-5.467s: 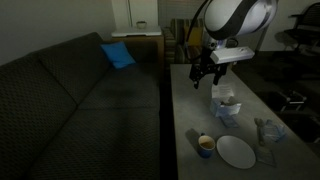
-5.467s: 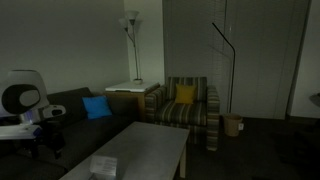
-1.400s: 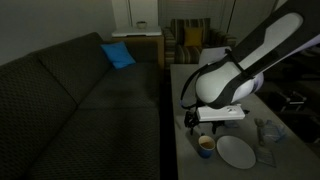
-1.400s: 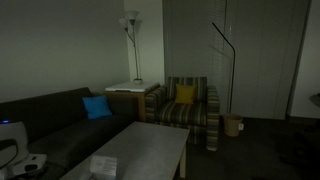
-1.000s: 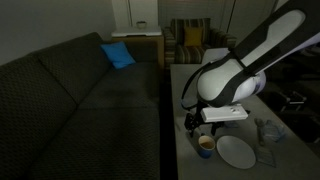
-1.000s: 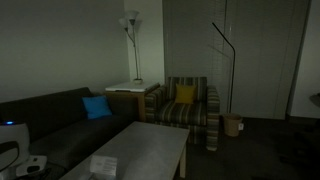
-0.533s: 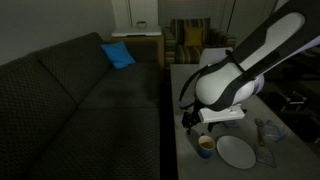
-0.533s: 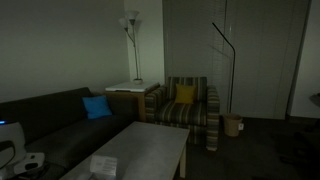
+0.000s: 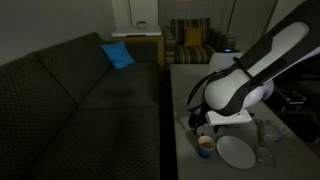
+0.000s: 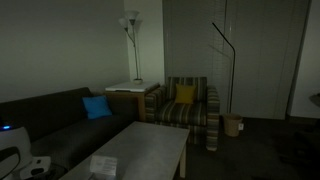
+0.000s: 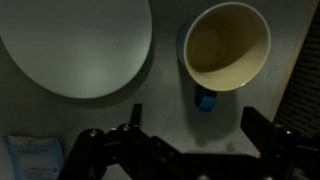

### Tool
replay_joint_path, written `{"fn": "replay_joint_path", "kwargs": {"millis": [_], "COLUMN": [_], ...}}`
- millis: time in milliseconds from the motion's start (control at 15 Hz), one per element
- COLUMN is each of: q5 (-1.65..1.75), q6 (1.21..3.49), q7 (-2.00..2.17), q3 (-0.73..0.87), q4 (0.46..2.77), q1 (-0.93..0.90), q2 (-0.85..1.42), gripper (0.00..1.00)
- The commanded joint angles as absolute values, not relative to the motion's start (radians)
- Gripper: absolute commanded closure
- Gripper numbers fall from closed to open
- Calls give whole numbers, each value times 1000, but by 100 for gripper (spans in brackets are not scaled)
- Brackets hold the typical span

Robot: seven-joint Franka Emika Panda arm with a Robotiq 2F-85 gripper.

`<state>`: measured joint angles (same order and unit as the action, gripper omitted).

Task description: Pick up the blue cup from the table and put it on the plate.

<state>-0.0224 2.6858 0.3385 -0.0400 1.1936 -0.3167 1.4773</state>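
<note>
Barely begun: nothing grasped, nothing moved. Left to do: grip the blue cup (image 11: 228, 45), standing on the table (image 11: 165, 110) at upper right of the wrist view just beside the plate (image 11: 75, 45), lift it, set it there. Hovering above with gripper (image 11: 195, 135) spread wide, empty, touching nothing.
</note>
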Motion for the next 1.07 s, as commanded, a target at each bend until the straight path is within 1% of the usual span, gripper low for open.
{"fn": "replay_joint_path", "kwargs": {"millis": [0,467,600,667,733,800,867,1000], "q5": [-59,-85,-88,-88,-88,-87,-87,-86], "q6": [2725,2745,2747,2747,2747,2747,2747,2747], "q7": [311,331,330,329,329,328,328,327], "q3": [-67,-61,-61,-61,-60,-60,-60,-60], "q4": [1226,1251,1256,1257,1257,1257,1257,1257], "q1": [-294,-300,-303,-304,-305,-305,-306,-307], "q2": [1477,1477,1477,1477,1477,1477,1477,1477], "gripper": [0,0,7,13,21,32,40,60]}}
